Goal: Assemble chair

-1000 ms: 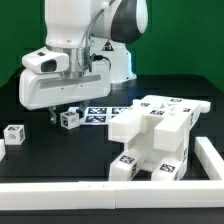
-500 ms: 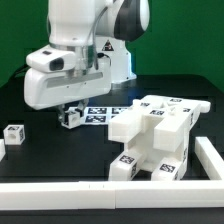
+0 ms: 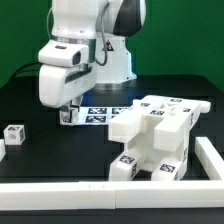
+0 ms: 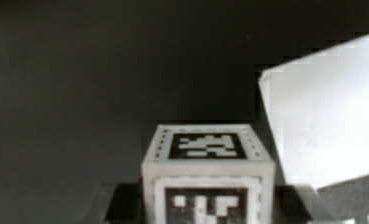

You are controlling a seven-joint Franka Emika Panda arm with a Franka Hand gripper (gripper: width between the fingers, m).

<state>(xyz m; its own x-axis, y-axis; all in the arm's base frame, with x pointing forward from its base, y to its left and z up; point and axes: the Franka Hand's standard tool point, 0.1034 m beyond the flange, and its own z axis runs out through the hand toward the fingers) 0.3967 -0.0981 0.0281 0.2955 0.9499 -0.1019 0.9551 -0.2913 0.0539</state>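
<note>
Gripper [image 3: 68, 114] was clenched on a small tagged block [image 3: 69, 119] at the exterior view's left, just beside the marker board [image 3: 108, 114]. Part-built chair [image 3: 155, 135] stood right, nearer. Second block [image 3: 14, 134] lay further left, well apart.

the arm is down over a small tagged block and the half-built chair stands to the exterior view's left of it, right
Wrong side: the half-built chair stands to the exterior view's right of the small tagged block; the exterior view shows it.
</note>
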